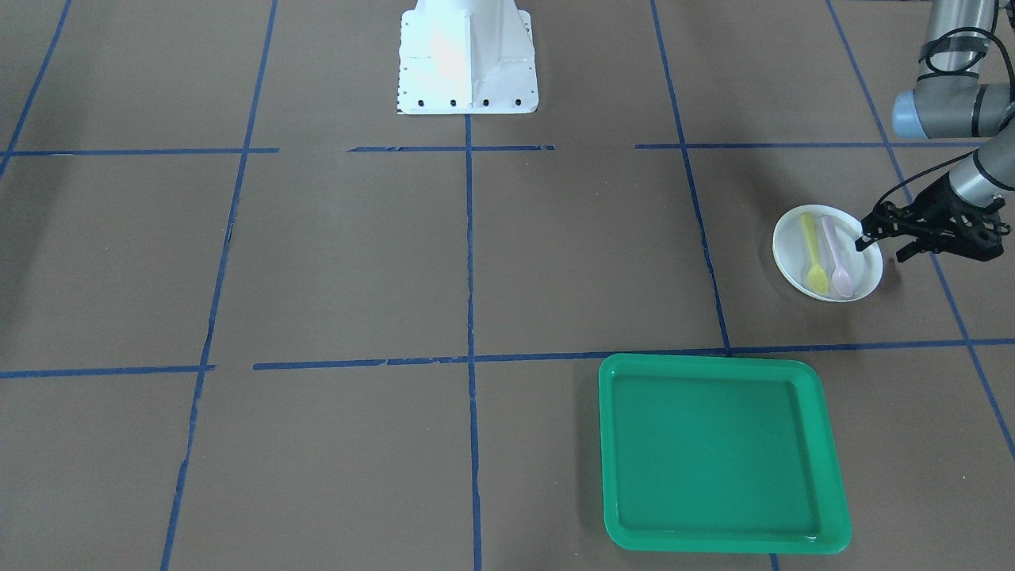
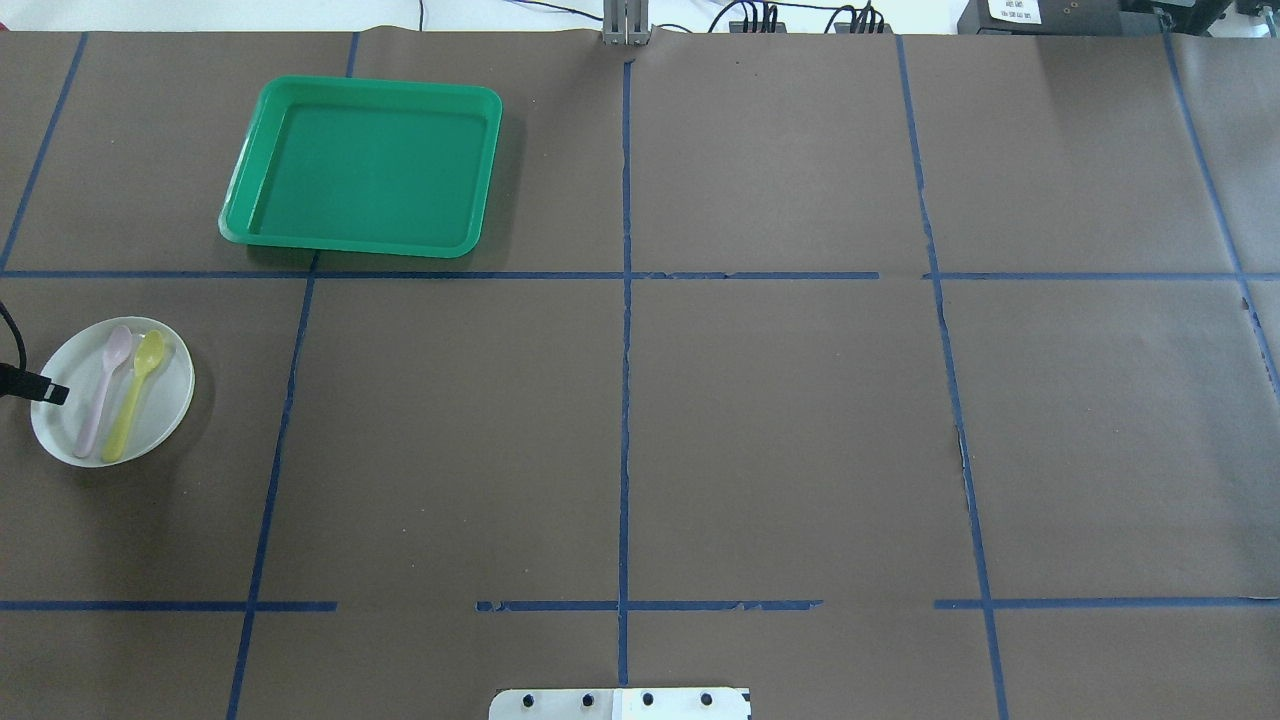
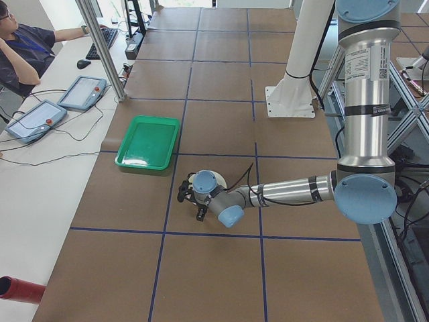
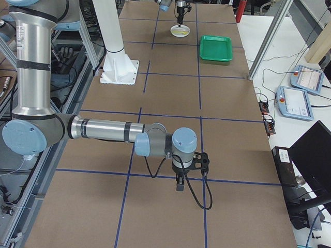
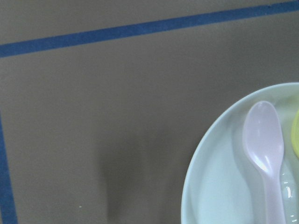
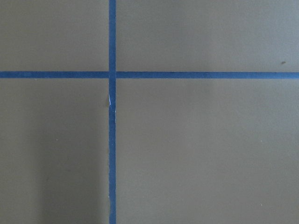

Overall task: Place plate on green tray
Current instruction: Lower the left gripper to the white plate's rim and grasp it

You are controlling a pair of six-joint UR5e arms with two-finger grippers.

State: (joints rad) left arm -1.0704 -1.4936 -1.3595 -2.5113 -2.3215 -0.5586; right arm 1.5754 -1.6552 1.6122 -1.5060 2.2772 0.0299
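White plate (image 1: pixel 793 247) rim straddled by wide left gripper (image 1: pixel 884 247); might tilt once lifted, dumping pink spoon (image 1: pixel 836 252), yellow spoon (image 1: pixel 812 252). Right gripper (image 4: pixel 182 182): open, empty.

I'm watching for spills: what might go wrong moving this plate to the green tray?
1. The pink spoon and yellow spoon lie loose on the plate; a tilt could slide them off.
2. The left hand is at one edge only, so a lifted plate may sag or slip.

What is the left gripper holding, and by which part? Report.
Cannot tell: the left gripper is at the rim of the plate beside the pink spoon, but no closed grip shows.
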